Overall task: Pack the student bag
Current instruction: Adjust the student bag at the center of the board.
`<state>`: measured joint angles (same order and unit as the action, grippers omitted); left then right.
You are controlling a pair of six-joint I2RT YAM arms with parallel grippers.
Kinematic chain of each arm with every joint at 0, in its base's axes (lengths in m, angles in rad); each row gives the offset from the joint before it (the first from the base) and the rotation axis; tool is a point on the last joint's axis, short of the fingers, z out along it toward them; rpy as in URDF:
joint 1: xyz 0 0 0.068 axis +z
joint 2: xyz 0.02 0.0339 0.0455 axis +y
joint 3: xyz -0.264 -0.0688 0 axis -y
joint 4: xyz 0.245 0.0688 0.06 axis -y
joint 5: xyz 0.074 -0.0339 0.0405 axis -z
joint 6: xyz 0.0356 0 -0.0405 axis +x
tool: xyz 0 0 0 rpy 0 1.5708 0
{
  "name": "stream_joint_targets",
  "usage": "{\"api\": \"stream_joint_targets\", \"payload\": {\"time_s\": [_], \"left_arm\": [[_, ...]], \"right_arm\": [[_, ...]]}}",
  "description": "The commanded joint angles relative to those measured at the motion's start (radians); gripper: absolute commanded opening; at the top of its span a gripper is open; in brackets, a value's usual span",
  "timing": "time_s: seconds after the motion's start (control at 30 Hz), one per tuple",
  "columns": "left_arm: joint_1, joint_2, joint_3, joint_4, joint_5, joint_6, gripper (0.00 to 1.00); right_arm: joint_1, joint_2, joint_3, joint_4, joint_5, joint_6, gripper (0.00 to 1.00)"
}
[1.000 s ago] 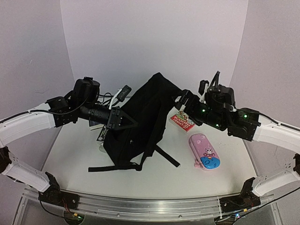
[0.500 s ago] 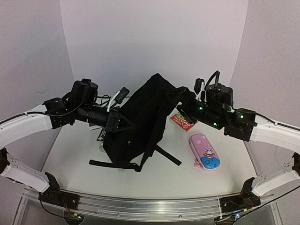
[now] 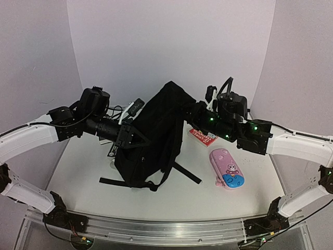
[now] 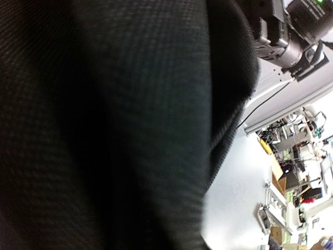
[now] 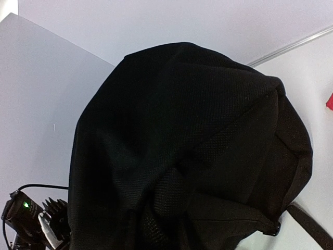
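I read the student bag (image 3: 153, 135) as matt black cloth with a coarse weave. The pencil case (image 3: 227, 167) at right looks smooth, glossy plastic; the rail (image 3: 156, 229) along the bottom, bare metal.

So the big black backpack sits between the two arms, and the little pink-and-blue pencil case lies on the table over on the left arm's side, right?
Not quite. The top external view shows the pencil case lying on the side of the right arm, not the left. The backpack does sit between the two arms.
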<state>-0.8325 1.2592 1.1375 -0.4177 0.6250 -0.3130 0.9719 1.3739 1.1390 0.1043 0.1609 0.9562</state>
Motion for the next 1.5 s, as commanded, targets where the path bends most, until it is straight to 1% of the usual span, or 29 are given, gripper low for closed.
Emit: {"api": "stream_joint_targets", "payload": {"time_s": [0.0,0.03,0.1,0.17,0.27,0.33,0.4,0.47,0.57,0.7,0.77,0.93,1.0,1.07,1.2,1.27,1.4,1.47], "left_arm": [[-0.006,-0.011,0.096,-0.056,0.0,-0.002,0.36],[-0.005,-0.016,0.11,-0.064,-0.013,-0.011,0.43],[-0.005,-0.026,0.163,-0.09,-0.036,-0.019,0.55],[-0.004,-0.031,0.215,-0.118,-0.071,-0.028,0.64],[0.001,-0.024,0.302,-0.177,-0.14,-0.034,0.74],[0.014,-0.016,0.35,-0.212,-0.177,-0.039,0.79],[0.036,-0.006,0.378,-0.224,-0.206,-0.051,0.83],[0.08,0.017,0.393,-0.228,-0.204,-0.072,0.86],[0.158,0.067,0.406,-0.217,-0.145,-0.117,0.86],[0.171,0.118,0.384,-0.17,-0.009,-0.03,0.82],[0.171,0.124,0.356,-0.136,0.04,-0.005,0.83],[0.171,0.158,0.394,-0.12,0.038,-0.007,0.86],[0.172,0.161,0.413,-0.112,-0.004,0.001,0.88],[0.174,0.167,0.428,-0.106,-0.001,0.0,0.88],[0.175,0.192,0.421,-0.069,0.114,-0.015,0.86],[0.174,0.198,0.396,-0.053,0.133,-0.025,0.85],[0.169,0.214,0.343,-0.006,0.189,-0.076,0.78],[0.151,0.217,0.315,0.038,0.211,-0.108,0.77]], "right_arm": [[-0.003,-0.019,0.055,-0.009,0.063,-0.092,0.02],[-0.011,-0.031,0.064,-0.028,0.069,-0.118,0.0],[-0.045,-0.043,0.094,-0.074,0.039,-0.172,0.0],[-0.095,-0.041,0.131,-0.129,-0.062,-0.238,0.0],[-0.164,-0.03,0.18,-0.201,-0.203,-0.313,0.0],[-0.226,-0.023,0.189,-0.214,-0.336,-0.338,0.0],[-0.272,-0.013,0.194,-0.216,-0.459,-0.352,0.0],[-0.304,0.004,0.208,-0.219,-0.582,-0.371,0.0],[-0.314,0.025,0.243,-0.226,-0.721,-0.396,0.0],[-0.318,0.03,0.293,-0.235,-0.814,-0.407,0.0],[-0.324,0.031,0.321,-0.239,-0.872,-0.409,0.0],[-0.337,0.031,0.366,-0.247,-1.002,-0.441,0.0],[-0.347,0.031,0.377,-0.249,-1.035,-0.451,0.0],[-0.366,0.034,0.38,-0.25,-1.048,-0.453,0.0],[-0.417,0.062,0.361,-0.249,-1.07,-0.466,0.0],[-0.436,0.079,0.345,-0.249,-1.076,-0.486,0.0],[-0.478,0.122,0.321,-0.246,-1.086,-0.534,0.0],[-0.493,0.136,0.315,-0.246,-1.082,-0.566,0.01]]}}
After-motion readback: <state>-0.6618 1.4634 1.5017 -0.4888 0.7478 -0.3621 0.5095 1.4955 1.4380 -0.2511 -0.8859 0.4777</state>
